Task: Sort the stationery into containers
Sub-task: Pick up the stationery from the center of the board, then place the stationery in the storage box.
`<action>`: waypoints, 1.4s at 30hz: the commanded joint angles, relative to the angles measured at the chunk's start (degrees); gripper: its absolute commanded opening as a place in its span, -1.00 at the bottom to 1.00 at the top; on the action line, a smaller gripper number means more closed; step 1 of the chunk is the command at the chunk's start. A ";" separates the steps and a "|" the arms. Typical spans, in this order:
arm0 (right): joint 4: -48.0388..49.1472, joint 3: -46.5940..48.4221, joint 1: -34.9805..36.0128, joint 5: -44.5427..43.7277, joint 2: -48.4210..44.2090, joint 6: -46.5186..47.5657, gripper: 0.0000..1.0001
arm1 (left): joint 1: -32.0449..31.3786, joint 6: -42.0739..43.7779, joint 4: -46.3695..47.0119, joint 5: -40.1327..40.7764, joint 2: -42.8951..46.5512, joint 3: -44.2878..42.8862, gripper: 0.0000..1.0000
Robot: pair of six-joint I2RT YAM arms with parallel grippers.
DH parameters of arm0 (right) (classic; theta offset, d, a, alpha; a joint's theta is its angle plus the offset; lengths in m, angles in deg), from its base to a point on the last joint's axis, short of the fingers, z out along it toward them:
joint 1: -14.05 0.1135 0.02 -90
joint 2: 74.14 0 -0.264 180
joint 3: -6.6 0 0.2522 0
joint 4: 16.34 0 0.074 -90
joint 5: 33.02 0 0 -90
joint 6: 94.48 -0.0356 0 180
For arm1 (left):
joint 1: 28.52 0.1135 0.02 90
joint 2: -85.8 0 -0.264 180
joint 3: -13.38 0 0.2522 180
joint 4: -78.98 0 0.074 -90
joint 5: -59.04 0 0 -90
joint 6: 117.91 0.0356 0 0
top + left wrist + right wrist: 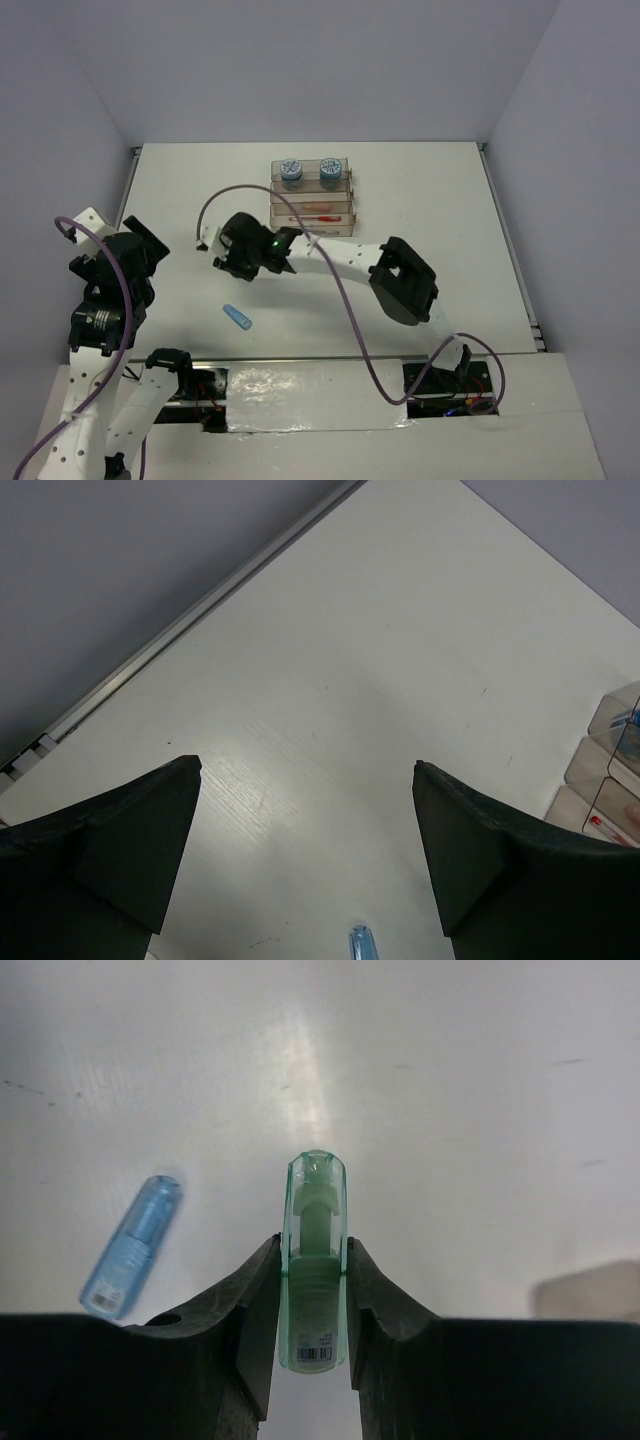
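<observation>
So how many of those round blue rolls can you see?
2. One round blue roll sits at the left of the farthest tray, the other at its right, side by side. Another could hide under the right arm.

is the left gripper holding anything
No, the left gripper stands wide open with nothing in it.

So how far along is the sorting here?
Done: two rolls and red pens sit in the trays. In hand: the right gripper clamps a green capsule. Remaining: a blue capsule lies on the table; the left gripper is open, empty.
</observation>
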 commanded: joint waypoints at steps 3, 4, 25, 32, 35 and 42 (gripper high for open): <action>0.48 1.06 -9.27 5.09 -10.05 12.17 -1.00 | -0.52 1.25 2.82 -0.37 0.71 -0.40 0.99; 0.30 1.41 -12.33 5.10 -10.41 13.83 -1.00 | -0.52 1.33 2.99 -0.63 0.88 -0.40 0.99; 0.39 15.65 -25.98 -7.74 6.20 26.59 -0.71 | -1.75 3.27 4.58 -4.50 0.97 0.12 0.99; -0.05 18.02 -26.42 -9.05 8.31 26.77 -0.24 | -1.84 3.53 4.67 -4.76 1.06 0.21 0.99; -0.31 17.85 -26.51 -8.44 8.22 26.16 -0.05 | -1.84 3.62 4.67 -4.76 1.23 0.21 0.99; -0.40 17.58 -26.42 -8.26 5.95 23.44 0.16 | -1.84 3.89 5.02 -5.21 1.23 0.39 0.99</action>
